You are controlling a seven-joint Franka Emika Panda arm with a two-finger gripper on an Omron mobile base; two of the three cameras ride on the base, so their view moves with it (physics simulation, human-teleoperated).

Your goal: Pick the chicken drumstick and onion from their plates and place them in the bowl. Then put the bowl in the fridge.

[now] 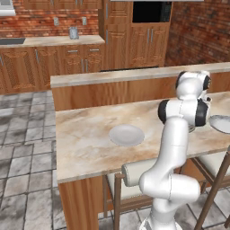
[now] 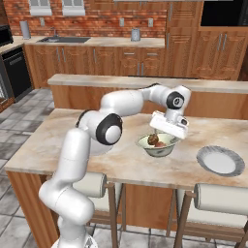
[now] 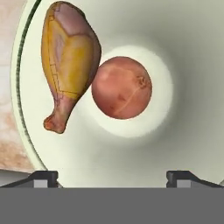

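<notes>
The pale cream bowl [image 3: 188,87] holds both foods. The golden-brown chicken drumstick [image 3: 70,57] leans on the bowl's sloping wall, its thin end toward the rim. Touching it, the reddish onion [image 3: 121,87] rests on the bowl's bottom. My gripper [image 3: 113,177] hangs just above the bowl, open, with nothing between its fingertips. In the right base view my gripper [image 2: 168,130] is over the bowl [image 2: 156,151] at the middle of the marble counter. One grey plate [image 2: 220,161] lies bare to the bowl's right, another plate [image 1: 126,134] to its left. The fridge is out of view.
A raised wooden ledge [image 2: 121,81] runs along the counter's far side. Cream-backed stools [image 2: 213,196] stand at its near edge. My own arm arches over the counter's left half. Wooden cabinets and a sink line the brick back wall.
</notes>
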